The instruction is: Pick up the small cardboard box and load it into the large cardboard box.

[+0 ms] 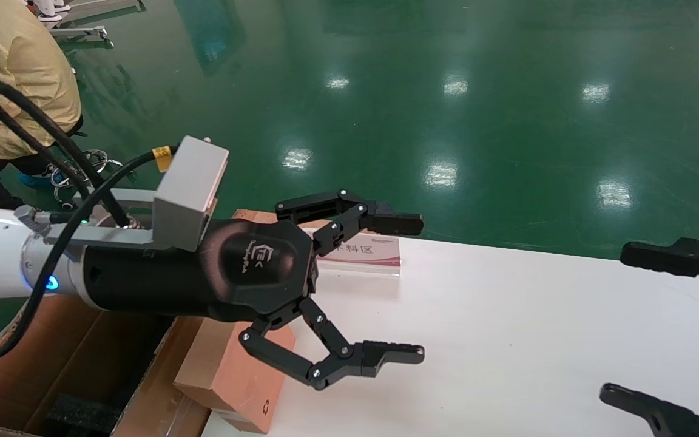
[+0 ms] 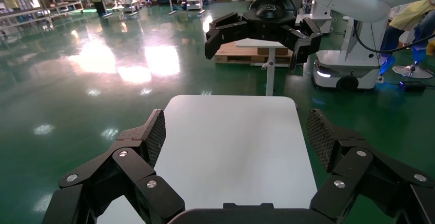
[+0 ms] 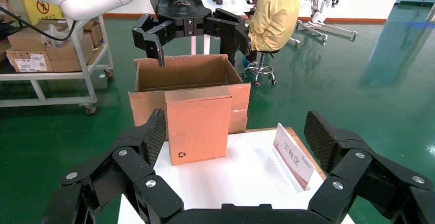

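The left gripper (image 1: 386, 291) hangs above the white table (image 1: 507, 340) with its jaws spread wide and nothing between them; its fingers reach out over the tabletop, past and above the small cardboard box (image 1: 231, 373). That box stands upright at the table's left edge, recycling mark low on its broad face, and from the right wrist view it sits directly in front of the large cardboard box (image 3: 184, 75), whether touching or just apart cannot be told. The large carton stands on the floor beside the table, flaps up, with dark foam visible inside in the head view. The right gripper (image 1: 683, 334) waits at the table's right side, well apart from the box, jaws likewise spread and empty. A sign card (image 1: 364, 254) with Chinese characters stands near the table's far edge, behind the left gripper. Judged from this layout, the task is at the approach step: no grasp is made. The next move calls for lowering a gripper to the small box and closing across its narrow thickness.
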You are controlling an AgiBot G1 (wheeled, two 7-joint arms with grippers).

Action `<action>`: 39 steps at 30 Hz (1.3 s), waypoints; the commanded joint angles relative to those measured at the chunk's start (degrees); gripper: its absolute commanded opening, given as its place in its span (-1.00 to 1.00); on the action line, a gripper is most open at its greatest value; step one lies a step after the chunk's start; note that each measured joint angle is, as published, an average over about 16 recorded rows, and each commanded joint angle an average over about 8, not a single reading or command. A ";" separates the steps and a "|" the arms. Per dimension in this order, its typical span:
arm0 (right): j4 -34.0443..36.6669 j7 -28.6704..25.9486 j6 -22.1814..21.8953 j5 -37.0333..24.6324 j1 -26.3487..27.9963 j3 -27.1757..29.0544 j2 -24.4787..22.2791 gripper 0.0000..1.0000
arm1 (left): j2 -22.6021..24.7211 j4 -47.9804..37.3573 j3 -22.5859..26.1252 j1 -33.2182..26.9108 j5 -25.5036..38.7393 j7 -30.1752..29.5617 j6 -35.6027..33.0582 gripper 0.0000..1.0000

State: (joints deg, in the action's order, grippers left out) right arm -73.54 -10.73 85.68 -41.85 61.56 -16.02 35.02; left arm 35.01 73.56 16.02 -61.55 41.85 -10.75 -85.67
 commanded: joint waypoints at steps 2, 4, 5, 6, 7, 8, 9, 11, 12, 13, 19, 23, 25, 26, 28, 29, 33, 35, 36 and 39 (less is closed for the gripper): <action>0.00 0.00 0.00 0.00 0.00 0.00 0.00 1.00 | 0.00 0.00 0.00 0.00 0.00 0.00 0.00 1.00; 0.00 0.00 0.00 0.00 0.00 0.00 0.00 1.00 | 0.00 0.00 0.00 0.00 0.00 0.00 0.00 1.00; 0.00 0.00 0.00 0.00 0.00 0.00 0.00 1.00 | 0.00 0.00 0.00 0.00 0.00 0.00 0.00 1.00; 0.00 0.00 0.00 0.00 0.00 0.00 0.00 1.00 | 0.00 0.00 0.00 0.00 0.00 0.00 0.00 1.00; 0.00 0.00 0.00 0.00 0.00 0.00 0.00 1.00 | 0.00 0.00 0.00 0.00 0.00 0.00 0.00 1.00; 0.00 0.00 0.00 0.00 0.00 0.00 0.00 1.00 | 0.00 0.00 0.00 0.00 0.00 0.00 0.00 1.00; 0.00 0.00 0.00 0.00 0.00 0.00 0.00 1.00 | 0.00 0.00 0.00 0.00 0.00 0.00 0.00 1.00; 0.00 0.00 0.00 0.00 0.00 0.00 0.00 1.00 | 0.00 0.00 0.00 0.00 0.00 0.00 0.00 1.00; 0.00 0.00 0.00 0.00 0.00 0.00 0.00 1.00 | 0.00 -0.02 0.00 0.01 0.01 -0.02 0.02 1.00; 0.00 0.00 0.00 0.00 0.00 0.00 0.00 1.00 | -0.03 -0.07 0.02 0.03 0.05 -0.07 0.06 1.00; 0.03 0.02 0.01 0.00 0.01 -0.02 0.00 1.00 | -1.43 -0.02 0.68 0.64 1.83 -2.46 1.87 1.00; 0.05 0.03 0.01 0.01 0.03 -0.04 0.00 1.00 | -3.99 1.27 1.26 1.20 4.25 -5.75 4.13 1.00; 0.05 0.04 0.01 0.02 0.03 -0.05 0.00 1.00 | -5.69 2.16 1.76 0.97 6.13 -8.08 5.12 1.00; 0.05 0.04 0.01 0.02 0.03 -0.05 0.00 1.00 | -6.65 2.62 2.24 0.54 7.49 -9.71 5.44 1.00; 0.05 0.04 0.01 0.03 0.04 -0.06 -0.01 1.00 | -8.33 3.39 3.49 -0.99 10.70 -13.50 5.62 1.00; 0.06 0.05 0.01 0.03 0.04 -0.07 -0.01 1.00 | -9.02 3.68 4.27 -2.18 12.57 -15.73 5.37 1.00; 0.06 0.05 0.00 0.04 0.04 -0.09 -0.01 1.00 | -10.21 4.12 7.79 -8.90 20.65 -25.10 2.58 1.00; 0.06 0.06 0.00 0.05 0.05 -0.09 -0.02 1.00 | -9.81 4.13 9.46 -12.87 24.49 -29.55 0.74 1.00; 0.06 0.06 0.00 0.05 0.05 -0.10 -0.02 1.00 | -9.50 4.11 10.28 -14.84 26.35 -31.65 -0.14 1.00; 0.06 0.07 -0.01 0.06 0.05 -0.11 -0.03 1.00 | -8.40 3.96 12.94 -20.10 31.73 -37.76 -2.33 1.00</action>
State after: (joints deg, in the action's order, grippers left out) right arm -73.48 -10.67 85.67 -41.79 61.61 -16.14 34.99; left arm 26.62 77.53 29.46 -80.86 73.41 -49.20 -87.26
